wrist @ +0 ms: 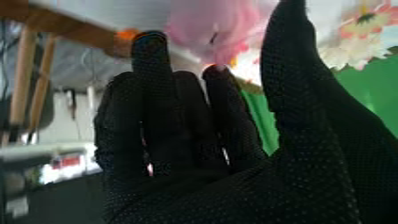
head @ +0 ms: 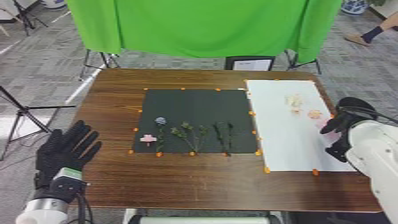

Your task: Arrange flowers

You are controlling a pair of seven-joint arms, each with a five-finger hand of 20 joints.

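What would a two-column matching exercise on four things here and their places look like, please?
1. Left hand
2. Green cloth
3. Blue flower
4. Right hand

A. On the dark mat
B. At the right edge of the white sheet
C. Left of the dark mat
D. Beyond the table

Pairs: 1-C, 2-D, 3-A, 4-B.

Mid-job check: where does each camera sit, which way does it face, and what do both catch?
Head view: on the robot's head, facing forward and down over the table, dark mat and white sheet; both arms enter, with the left robot hand and right robot hand.
Right wrist view: on the right wrist, facing along that hand's glove toward the pink flower.
Shared: the right robot hand, flowers and green cloth.
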